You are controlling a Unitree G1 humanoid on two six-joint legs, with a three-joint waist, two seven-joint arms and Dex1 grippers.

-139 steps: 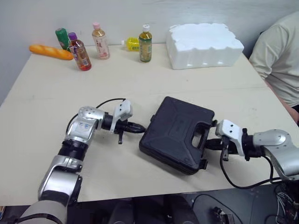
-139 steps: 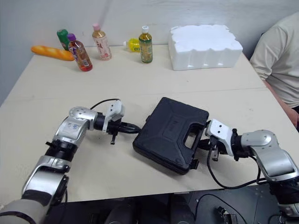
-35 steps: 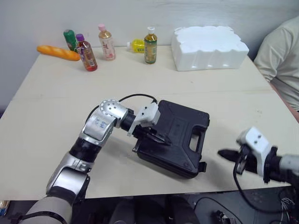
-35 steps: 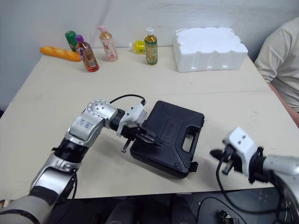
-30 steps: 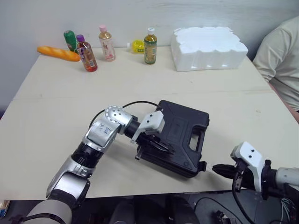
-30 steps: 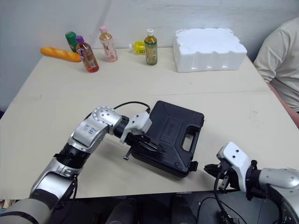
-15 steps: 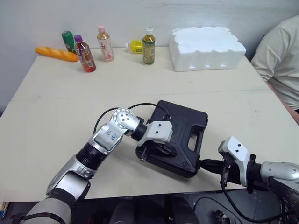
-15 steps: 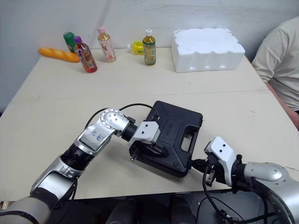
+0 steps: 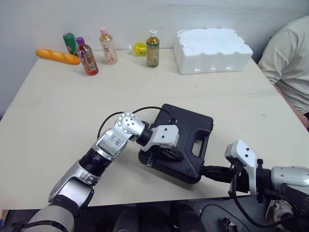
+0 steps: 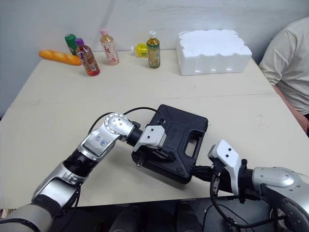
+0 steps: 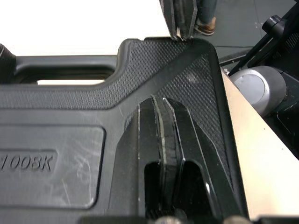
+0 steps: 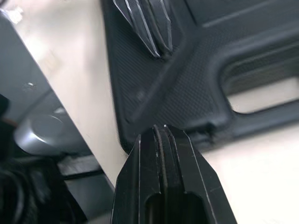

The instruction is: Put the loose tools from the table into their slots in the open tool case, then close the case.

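Note:
The black tool case lies closed on the table, handle side toward the right. My left gripper is shut, its tips pressed flat on the near part of the lid; the left fingers lie together with nothing between them. My right gripper is shut too, its tips at the case's near right corner, by the front edge. No loose tools are visible on the table.
Several drink bottles and a bread loaf line the far left edge. A white foam block sits far right. A person sits at the right. The table's near edge runs just under the case.
My left gripper came from the case's left side onto its lid. My right gripper drew back, then came to the case's near right corner. The case stayed closed.

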